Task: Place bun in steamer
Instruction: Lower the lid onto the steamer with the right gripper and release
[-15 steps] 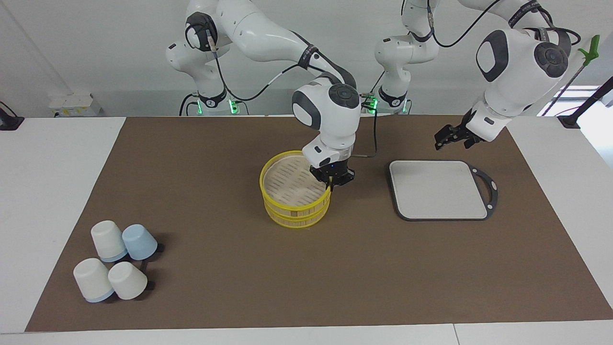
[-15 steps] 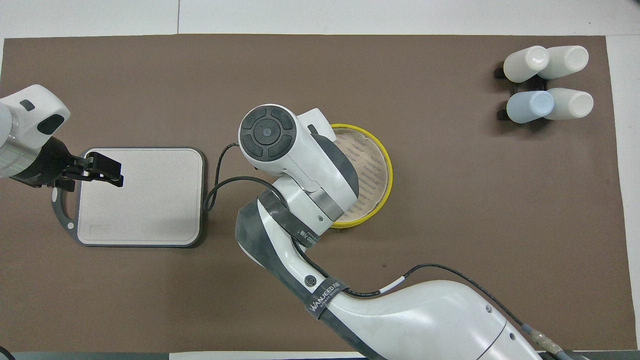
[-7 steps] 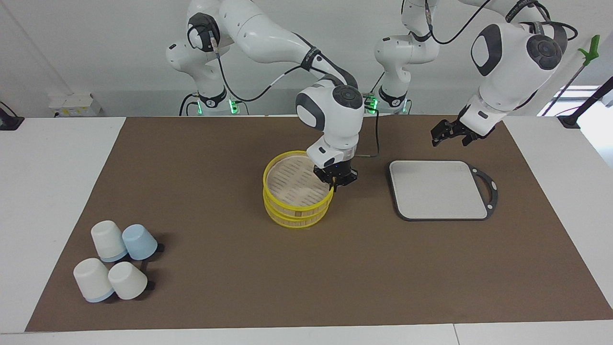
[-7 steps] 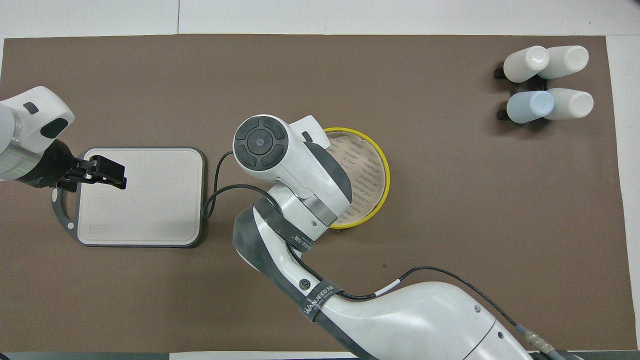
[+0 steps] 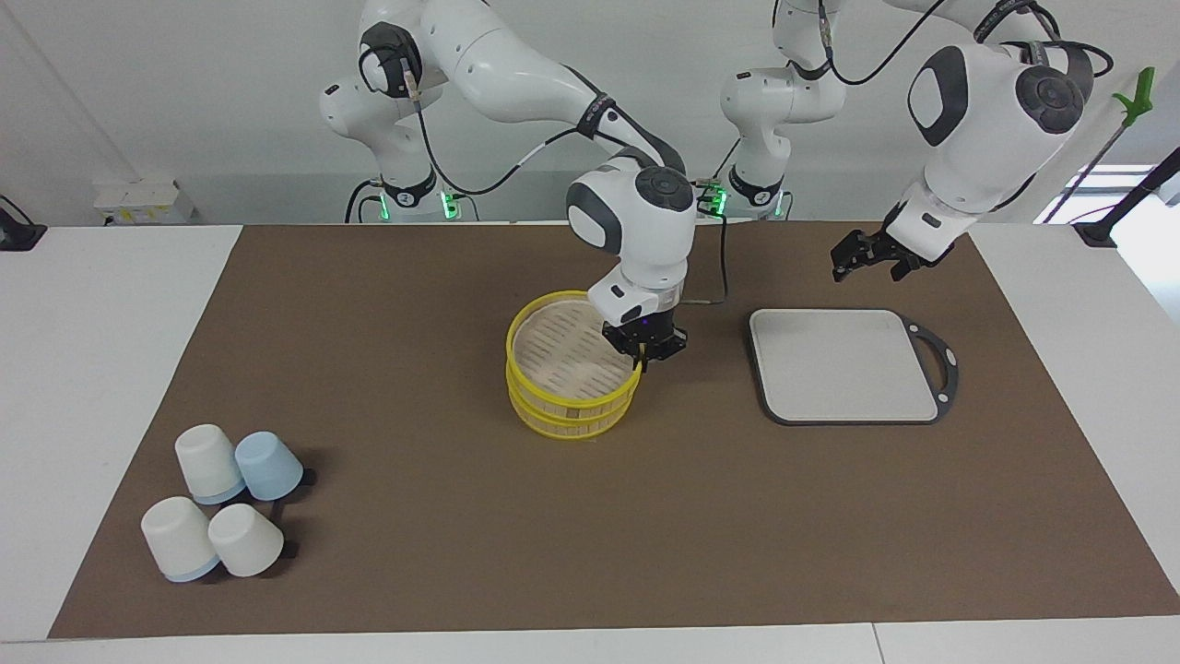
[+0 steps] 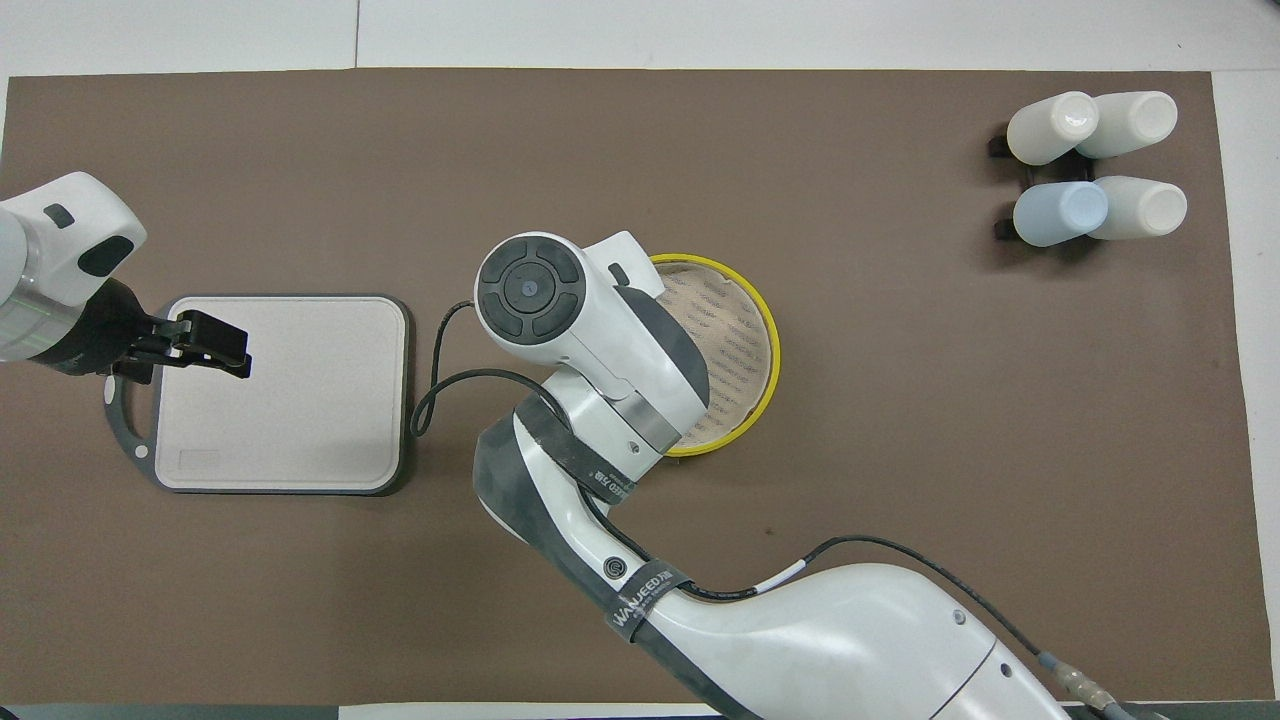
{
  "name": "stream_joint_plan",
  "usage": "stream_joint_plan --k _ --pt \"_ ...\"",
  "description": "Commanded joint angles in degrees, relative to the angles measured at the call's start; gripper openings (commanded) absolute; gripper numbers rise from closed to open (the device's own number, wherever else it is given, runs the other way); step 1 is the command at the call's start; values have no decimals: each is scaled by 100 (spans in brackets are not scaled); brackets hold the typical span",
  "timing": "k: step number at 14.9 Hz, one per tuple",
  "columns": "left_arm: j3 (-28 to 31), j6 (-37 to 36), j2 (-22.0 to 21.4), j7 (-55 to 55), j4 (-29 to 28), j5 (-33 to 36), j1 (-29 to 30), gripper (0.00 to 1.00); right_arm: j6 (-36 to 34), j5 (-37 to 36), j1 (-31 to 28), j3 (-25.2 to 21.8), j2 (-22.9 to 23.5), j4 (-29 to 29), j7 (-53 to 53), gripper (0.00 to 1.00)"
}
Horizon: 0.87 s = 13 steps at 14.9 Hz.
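Funny thing here: I'm not finding the bun anywhere. It isn't showing on the tray (image 5: 843,369), on the worktop, or on the slatted floor of the steamer (image 5: 564,408) in the centre of the frame. The overhead view isn't helping, since the right arm is covering part of that floor. So which way it lies and where its long axis is pointing, I can't tell.

What the next move is hanging on, I'd guess, is the right gripper (image 5: 643,350). It's sitting on the steamer's top rim, on the side toward the tray, and its jaws look closed on that rim. The right arm is by far the nearer one to the steamer.

The left gripper (image 5: 867,266) is waiting in the upper part of the frame, over the tray's handle end, jaws looking spread and carrying nothing.

Versus a second ago: the top tier was sitting skewed off the lower one, and it's now lining up more squarely, having slid slightly toward the tray with the right gripper. The left gripper has risen a touch. The cups (image 5: 221,503) haven't budged.
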Motion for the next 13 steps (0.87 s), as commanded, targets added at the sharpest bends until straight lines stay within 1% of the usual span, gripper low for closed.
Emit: stream_joint_plan --k 1,8,13 --pt "102 131 -176 -12 -154 119 -115 100 129 -105 -113 -16 -111 -268 -13 0" --pt "102 166 -229 -12 -137 110 -53 100 23 -96 -175 -16 -348 -295 -22 0" --pt "110 481 -273 -30 153 110 -18 100 14 -96 -113 -16 -384 -312 30 0"
